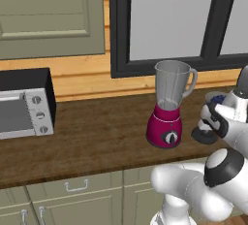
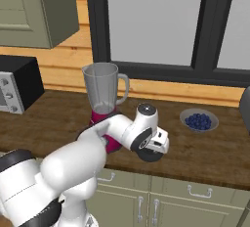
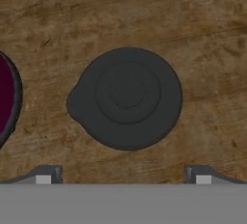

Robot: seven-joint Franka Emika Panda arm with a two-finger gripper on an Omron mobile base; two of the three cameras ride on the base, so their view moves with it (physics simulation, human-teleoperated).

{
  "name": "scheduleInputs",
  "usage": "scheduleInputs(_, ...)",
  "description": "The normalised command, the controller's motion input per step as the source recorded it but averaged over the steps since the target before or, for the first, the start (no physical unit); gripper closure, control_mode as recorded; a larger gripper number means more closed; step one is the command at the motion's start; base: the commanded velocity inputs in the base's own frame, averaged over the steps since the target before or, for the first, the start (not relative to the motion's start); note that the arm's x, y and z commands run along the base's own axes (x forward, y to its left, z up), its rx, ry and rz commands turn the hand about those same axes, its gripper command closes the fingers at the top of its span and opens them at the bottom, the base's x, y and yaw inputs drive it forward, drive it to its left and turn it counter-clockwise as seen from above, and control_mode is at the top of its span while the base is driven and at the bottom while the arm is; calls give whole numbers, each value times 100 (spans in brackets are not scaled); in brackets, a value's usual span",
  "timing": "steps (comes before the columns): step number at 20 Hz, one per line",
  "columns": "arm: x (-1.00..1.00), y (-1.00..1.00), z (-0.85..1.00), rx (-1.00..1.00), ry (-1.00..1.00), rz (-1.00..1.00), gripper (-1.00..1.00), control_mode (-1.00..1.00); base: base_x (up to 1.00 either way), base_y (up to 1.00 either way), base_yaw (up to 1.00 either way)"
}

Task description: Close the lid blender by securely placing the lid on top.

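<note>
The lid (image 3: 126, 98) lies flat on the counter (image 3: 202, 35) at 12 o'clock from the wide-spread gripper (image 3: 123, 177): dark, round, ringed, small spout at 9.

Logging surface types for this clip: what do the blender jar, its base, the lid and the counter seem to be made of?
The blender jar looks like clear grey glass or plastic: the wall shows through it. Its magenta base looks like glossy plastic, with soft highlights. The lid seems matte dark rubber or plastic, moulded in concentric rings, with no shine. The counter looks like dark wood with visible grain.
</note>
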Motion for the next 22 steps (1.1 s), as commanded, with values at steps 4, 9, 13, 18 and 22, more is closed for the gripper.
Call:
scheduleInputs(4,18,-4,-14,1,0,0,-100,-100,0,0,0)
scheduleInputs(9,16,-13,-10,3,0,0,-100,-100,0,0,0)
scheduleInputs(13,19,-11,-12,2,0,0,-100,-100,0,0,0)
scheduleInputs(18,17,-6,-14,1,0,0,-100,-100,0,0,0)
scheduleInputs(22,17,0,-16,0,0,0,-100,-100,0,0,0)
